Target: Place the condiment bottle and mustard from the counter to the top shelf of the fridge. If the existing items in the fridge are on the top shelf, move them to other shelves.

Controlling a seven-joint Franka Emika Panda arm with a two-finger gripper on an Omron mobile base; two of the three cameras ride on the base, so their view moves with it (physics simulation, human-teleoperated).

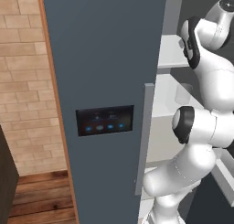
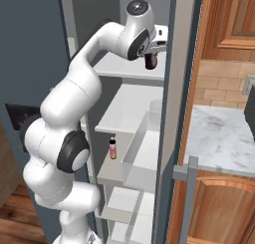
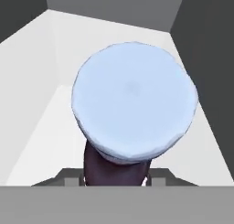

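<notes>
One slim dark maroon bottle (image 2: 150, 61) with a pale lilac cap (image 3: 134, 102) hung clamped in the end effector (image 2: 151, 63) just above the white top shelf (image 2: 124, 68) inside the slate blue-grey fridge (image 1: 105, 58). Lowering it straight until its base met the board, then releasing, would likely keep it upright. Seen cap-on, it looked narrow-necked and top-heavy.

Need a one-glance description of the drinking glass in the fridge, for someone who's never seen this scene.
Start at the open slate-blue fridge and look inside at its stack of white shelves. On the second shelf down, below the one the arm reaches over, stands the drinking glass, near the right side. It is clear and pale with no cap, unlike the small dark-capped bottle one shelf lower.
</notes>
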